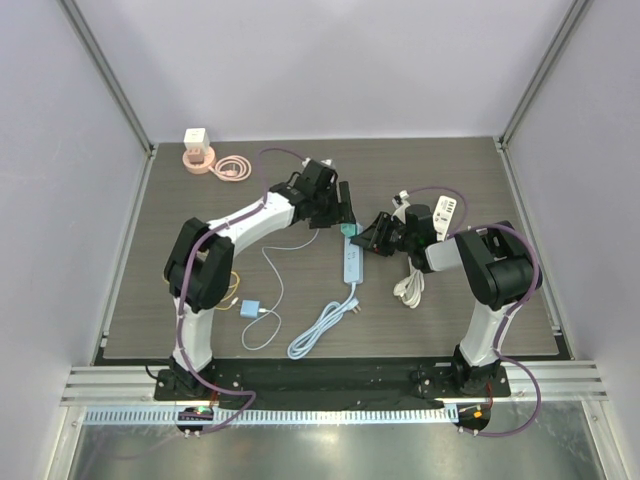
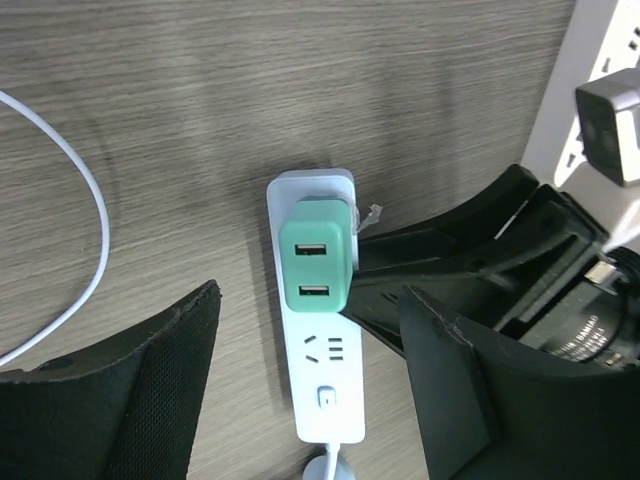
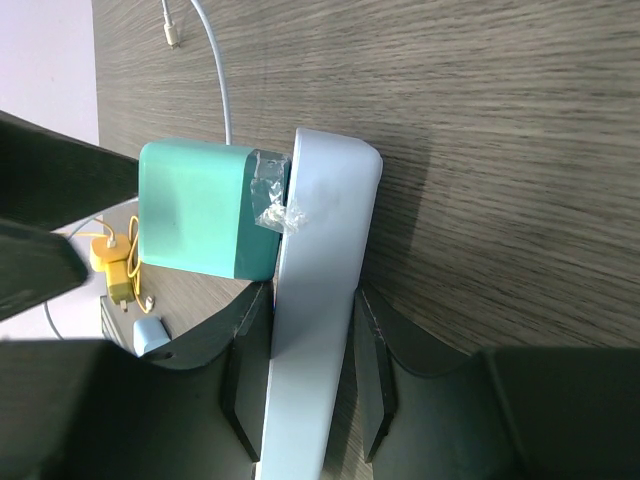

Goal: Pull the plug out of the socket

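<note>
Clinging tape (image 3: 270, 203), plug (image 3: 195, 208) to socket (image 3: 320, 260), in both wrist views

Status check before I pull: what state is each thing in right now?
Green two-port USB charger plug: seated in the strip's end socket.
White power strip: lying flat, next socket vacant.
Left gripper: open, fingers apart from the plug.
Right gripper: shut on the strip.

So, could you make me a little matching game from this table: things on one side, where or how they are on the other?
1 green plug
2 power strip
3 pink cable
4 left tool

a coiled, far left corner
b open over the plug
c in the strip's socket
d gripped by the right tool

Pairs: 1-c, 2-d, 3-a, 4-b
</note>
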Tool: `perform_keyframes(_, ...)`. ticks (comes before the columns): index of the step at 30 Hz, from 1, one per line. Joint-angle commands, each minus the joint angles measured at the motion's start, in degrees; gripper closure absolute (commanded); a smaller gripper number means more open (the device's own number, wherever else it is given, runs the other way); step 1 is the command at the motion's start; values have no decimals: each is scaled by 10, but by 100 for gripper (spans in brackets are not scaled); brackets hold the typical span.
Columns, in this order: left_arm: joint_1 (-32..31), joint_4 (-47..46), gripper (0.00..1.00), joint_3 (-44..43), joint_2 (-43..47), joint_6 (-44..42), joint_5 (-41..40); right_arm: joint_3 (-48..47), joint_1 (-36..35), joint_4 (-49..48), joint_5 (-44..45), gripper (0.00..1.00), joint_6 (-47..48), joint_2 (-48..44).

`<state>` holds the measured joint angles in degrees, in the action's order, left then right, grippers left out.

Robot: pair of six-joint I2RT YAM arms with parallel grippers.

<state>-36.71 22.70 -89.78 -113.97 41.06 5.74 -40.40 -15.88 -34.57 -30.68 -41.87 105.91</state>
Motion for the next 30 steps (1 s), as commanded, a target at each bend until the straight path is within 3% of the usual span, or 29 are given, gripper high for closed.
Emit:
perform_keyframes(1,-4,-21,30,-21,-14,-12,-4,-6,3,9,6,96,45,14)
perform_keyframes(14,-4,-47,57,-29,-55,2,15,-7,3,13,4,94,47,14)
perform_keyframes(17,-4,-49,74,-29,-55,3,18,-9,3,15,2,90,48,14)
perform_keyframes(18,-4,-50,86,-27,-55,3,17,-9,3,16,1,85,48,13)
perform_keyframes(20,-4,-51,98,-26,-50,3,9,-9,3,15,-4,79,48,11)
perform_keyframes(24,-4,-50,100,-21,-42,4,-7,-6,3,18,-8,58,48,4)
perform_keyframes(30,-3,-56,100,-26,-39,12,-11,-5,2,13,-15,49,46,4)
